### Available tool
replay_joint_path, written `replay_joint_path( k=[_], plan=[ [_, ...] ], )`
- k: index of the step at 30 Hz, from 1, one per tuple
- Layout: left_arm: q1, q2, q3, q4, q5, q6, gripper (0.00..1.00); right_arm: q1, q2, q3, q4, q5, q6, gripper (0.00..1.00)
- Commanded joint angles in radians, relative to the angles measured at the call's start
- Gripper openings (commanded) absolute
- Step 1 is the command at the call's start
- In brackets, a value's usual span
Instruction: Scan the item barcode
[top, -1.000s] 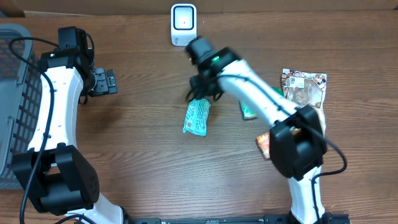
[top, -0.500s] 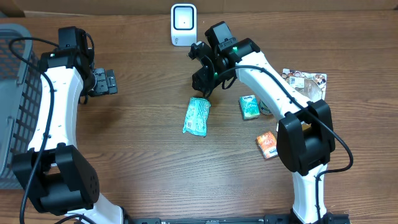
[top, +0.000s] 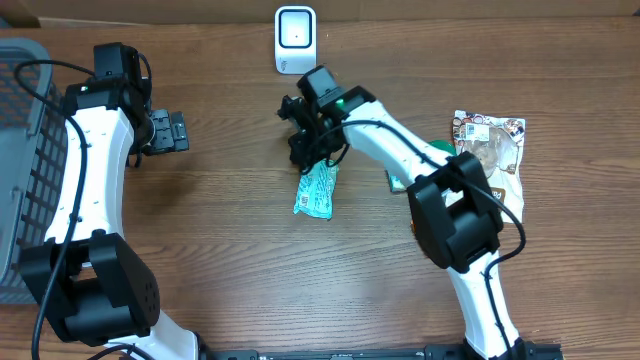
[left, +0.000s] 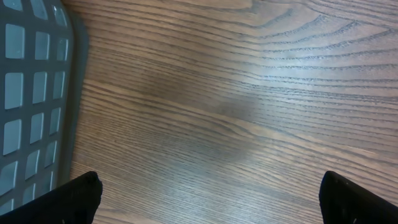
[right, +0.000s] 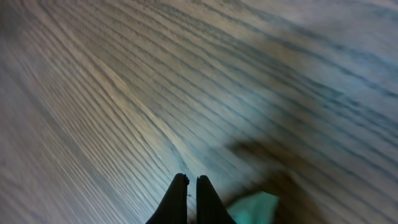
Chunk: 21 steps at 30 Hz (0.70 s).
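**A:** What are the jaws of the right gripper (right: 189, 182) doing?

**B:** They're pressed together tip to tip with nothing between them. Its wrist camera shows bare wood under the tips and only a teal corner just beside them.

**A:** So it has no grip on the teal packet (top: 317, 189)?

**B:** None that I can see. From above, the closed tips sit at the packet's far end. I can't tell whether they touch it or hang just over it. The packet lies flat near the middle of the desk, with its long side running towards the far edge.

**A:** How will it handle?

**B:** I'd judge it a light, thin film pouch that is soft, crinkly and a bit slick. It will probably flop if lifted by one end and slide if pushed. The flat crimped seal at the far end looks like the best hold, since it is stiffer than the belly. Pinching across the narrow width would also work. The upward face carries the barcode.

**A:** Where does it have to go?

**B:** To the white scanner (top: 295, 38), which stands at the middle of the far edge, near the gripper.

**A:** And the other arm?

**B:** The left gripper (top: 172, 131) has its fingers spread wide and empty. It is near the grey basket (top: 20, 120) at the left edge, well apart from the packet.
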Motion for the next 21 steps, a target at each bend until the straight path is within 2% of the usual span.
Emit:
replay_joint_path(
  k=[1, 5, 9, 13, 18, 20, 21],
  plan=[
    [0.003, 0.002, 0.006, 0.002, -0.003, -0.003, 1.00, 0.038, -0.001, -0.003, -0.010, 0.224, 0.172, 0.04],
    [0.003, 0.002, 0.006, 0.001, -0.003, -0.003, 1.00, 0.034, -0.001, -0.003, -0.080, 0.453, 0.254, 0.04],
    [0.003, 0.002, 0.006, 0.001, -0.003, -0.004, 1.00, -0.005, -0.001, -0.002, -0.124, 0.546, 0.305, 0.04],
    [0.003, 0.002, 0.006, 0.001, -0.003, -0.003, 1.00, -0.060, -0.003, 0.050, -0.209, 0.556, 0.414, 0.04],
    [0.003, 0.002, 0.006, 0.002, -0.003, -0.004, 1.00, -0.126, -0.005, 0.194, -0.424, 0.455, 0.407, 0.05],
    [0.003, 0.002, 0.006, 0.002, -0.003, -0.003, 1.00, -0.158, -0.005, 0.216, -0.465, 0.315, 0.326, 0.18],
    [0.003, 0.002, 0.006, 0.002, -0.003, -0.003, 0.99, -0.192, -0.005, 0.215, -0.486, 0.151, 0.227, 0.32]
  ],
)
